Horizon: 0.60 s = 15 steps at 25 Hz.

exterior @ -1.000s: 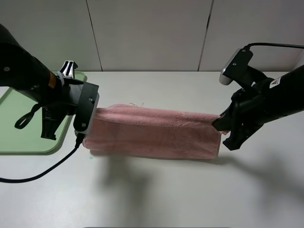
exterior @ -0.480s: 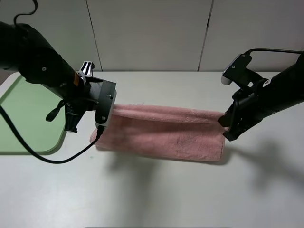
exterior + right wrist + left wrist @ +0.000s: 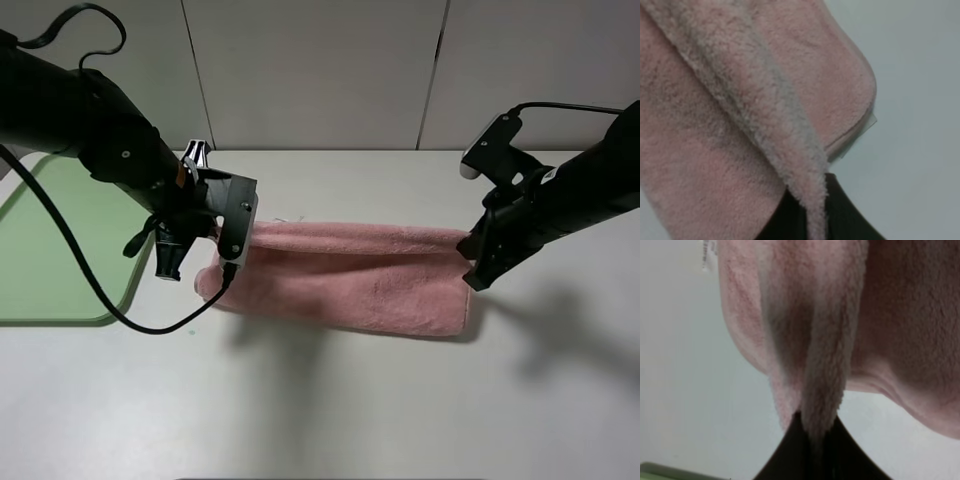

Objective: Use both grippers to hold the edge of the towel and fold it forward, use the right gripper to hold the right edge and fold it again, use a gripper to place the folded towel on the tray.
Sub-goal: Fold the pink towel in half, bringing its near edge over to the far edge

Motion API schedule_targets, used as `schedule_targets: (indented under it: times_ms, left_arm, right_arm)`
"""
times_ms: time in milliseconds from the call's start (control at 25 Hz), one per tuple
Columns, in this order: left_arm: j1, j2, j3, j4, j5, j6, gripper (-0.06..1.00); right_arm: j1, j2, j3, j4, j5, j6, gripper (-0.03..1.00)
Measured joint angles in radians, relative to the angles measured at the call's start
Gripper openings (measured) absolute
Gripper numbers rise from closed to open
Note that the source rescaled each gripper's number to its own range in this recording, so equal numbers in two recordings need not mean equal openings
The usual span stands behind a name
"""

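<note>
On the pale grey tabletop (image 3: 330, 400), before white wall panels (image 3: 320, 70), you see the plush pink terry towel (image 3: 350, 285) stretched as a doubled band across the centre of the frame. Your left gripper (image 3: 238, 240) pinches its left end and your right gripper (image 3: 469, 247) its right end, jaws pressed tight on cloth. The light green plastic tray (image 3: 50, 260) lies at far left.

tray (image 3: 70, 290) cut off at frame edge, towel (image 3: 350, 275) corner hidden behind left pincer (image 3: 240, 240)
</note>
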Motion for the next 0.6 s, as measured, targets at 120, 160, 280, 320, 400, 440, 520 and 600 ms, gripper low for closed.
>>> schedule_targets:
  times_ms: [120,160,280,320,400,440,520,600]
  left_arm:
    - [0.006,0.001,0.000,0.001,-0.015,0.000,0.00]
    - [0.007,0.001,0.000,0.002,-0.017,0.000,0.00]
    - [0.007,0.001,0.000,0.002,-0.019,0.000,0.00]
    - [0.007,0.001,0.000,0.002,-0.019,0.000,0.00]
    - [0.007,0.001,0.000,0.002,-0.019,0.000,0.00]
    - [0.007,0.001,0.000,0.002,-0.019,0.000,0.00]
    - [0.007,0.001,0.000,0.002,-0.019,0.000,0.01]
    - [0.007,0.001,0.000,0.003,-0.019,-0.003,0.08]
  right_arm:
    - [0.000,0.011,-0.001,0.000,-0.038,0.000,0.00]
    - [0.000,0.011,-0.001,0.000,-0.048,0.000,0.00]
    - [0.000,0.011,-0.002,-0.001,-0.064,-0.003,0.00]
    - [0.000,0.011,-0.002,-0.001,-0.064,-0.003,0.00]
    - [0.000,0.011,-0.002,-0.001,-0.064,-0.003,0.00]
    - [0.000,0.011,-0.002,-0.001,-0.064,-0.003,0.00]
    - [0.000,0.011,-0.002,-0.001,-0.064,-0.003,0.06]
    - [0.000,0.011,-0.002,-0.003,-0.063,-0.003,0.26]
